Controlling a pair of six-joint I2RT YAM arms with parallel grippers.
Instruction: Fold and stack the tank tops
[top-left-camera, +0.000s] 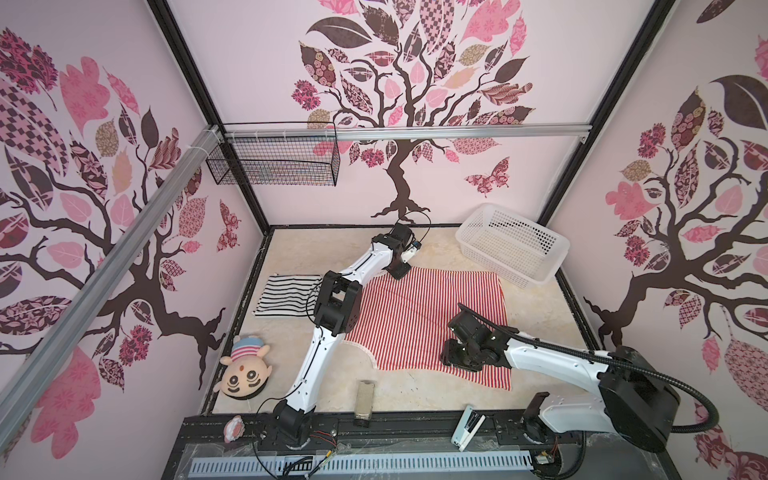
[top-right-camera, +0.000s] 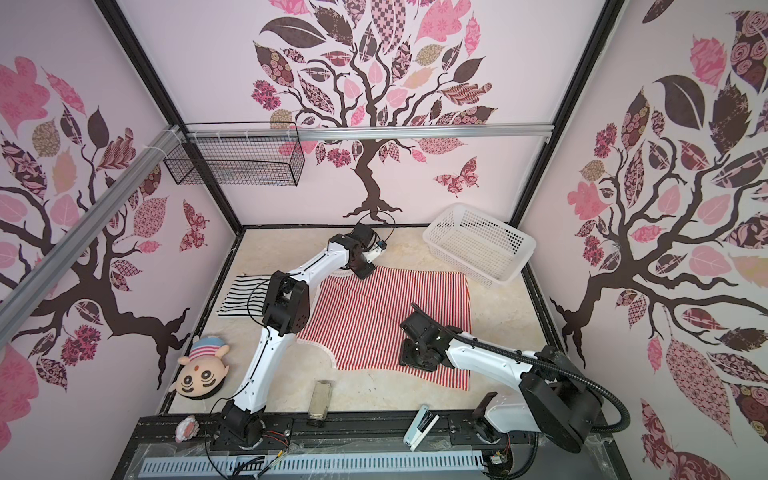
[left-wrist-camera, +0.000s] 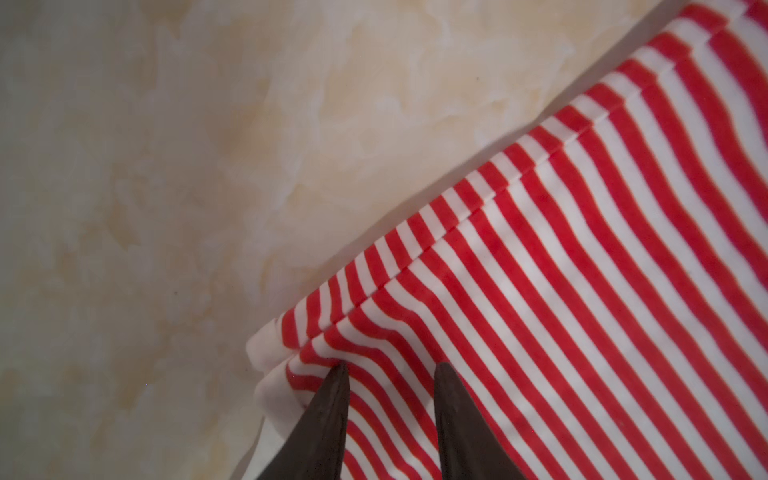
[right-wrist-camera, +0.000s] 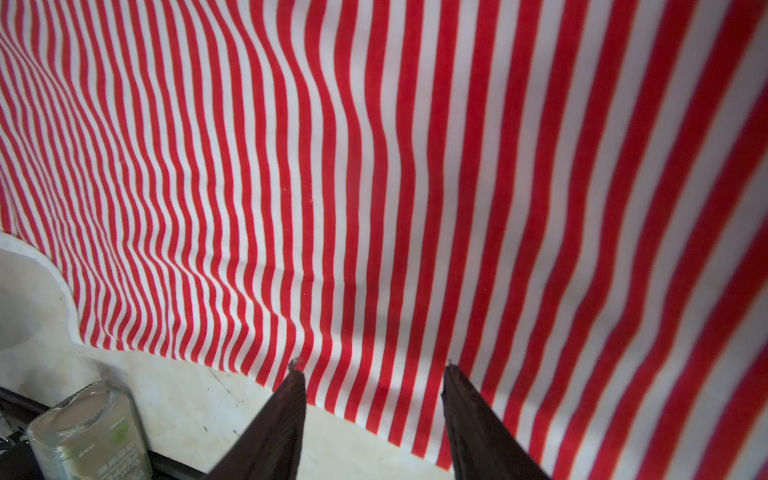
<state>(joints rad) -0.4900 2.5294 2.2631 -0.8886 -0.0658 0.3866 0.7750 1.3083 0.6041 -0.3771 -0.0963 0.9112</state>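
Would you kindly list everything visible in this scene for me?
red-and-white tank top: 1, red/white, spread mid-table
black-and-white tank top: 1, black/white, folded, left
lattice basket: 1, white, far right corner
wire basket: 1, black, back rail
plush head: 1, tan, near left
jar: 1, clear, front edge
stapler: 1, white, front rail
small plush: 1, pink, front rail
left gripper: 1, black, open, red top's far corner
right gripper: 1, black, open, its near edge

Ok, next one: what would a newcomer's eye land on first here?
The red-and-white striped tank top lies spread flat mid-table, with the left gripper open at its far left corner and the right gripper open at its near edge. To its left sits the folded black-and-white tank top. A white lattice basket stands in the far right corner, and a plush doll head lies near left.
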